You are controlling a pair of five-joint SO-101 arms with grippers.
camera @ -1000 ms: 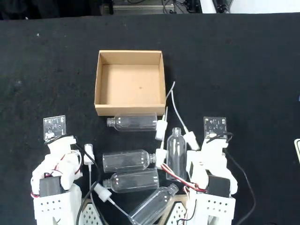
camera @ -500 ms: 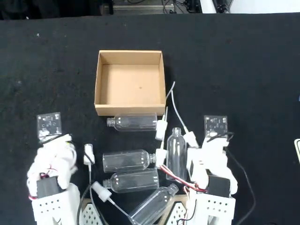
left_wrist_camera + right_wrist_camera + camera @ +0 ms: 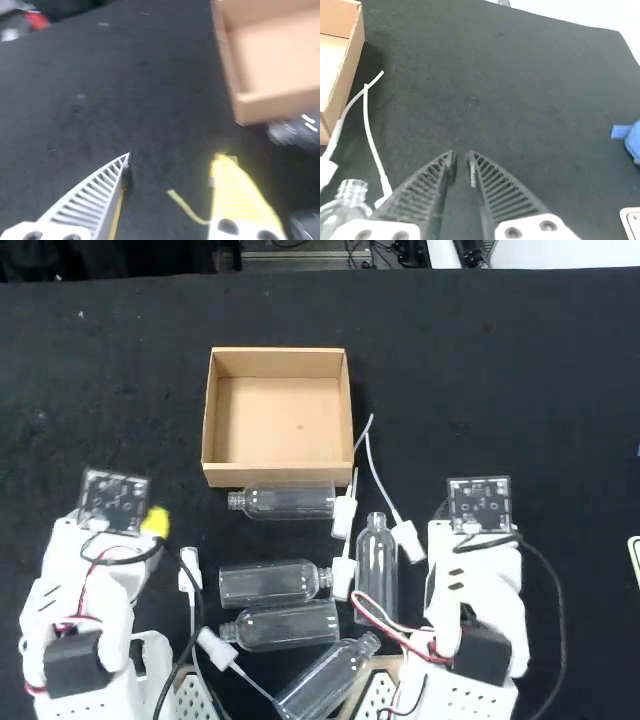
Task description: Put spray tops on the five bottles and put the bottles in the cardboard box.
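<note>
Left claw (image 3: 172,161): spread wide, empty, over bare mat left of the bottles.
Right claw (image 3: 460,158): closed to a slit, empty, right of them.
Bottles (image 3: 270,583): five, uncapped, lying crowded together just near of the cardboard box (image 3: 275,476).
Spray tops (image 3: 345,512): loose among them, tubes crossing.
Risk: nudged bottles probably roll; a tangled tube may drag its neighbour.

Worktop (image 3: 520,370) inventory: 1 cardboard box (image 3: 270,475). 5 clear bottles (image 3: 270,583), clustered at 6 o'clock from it. 5 white spray tops (image 3: 345,512) with dip tubes, loose among the bottles. 2 end effectors: left end effector (image 3: 172,159), right end effector (image 3: 460,155).
</note>
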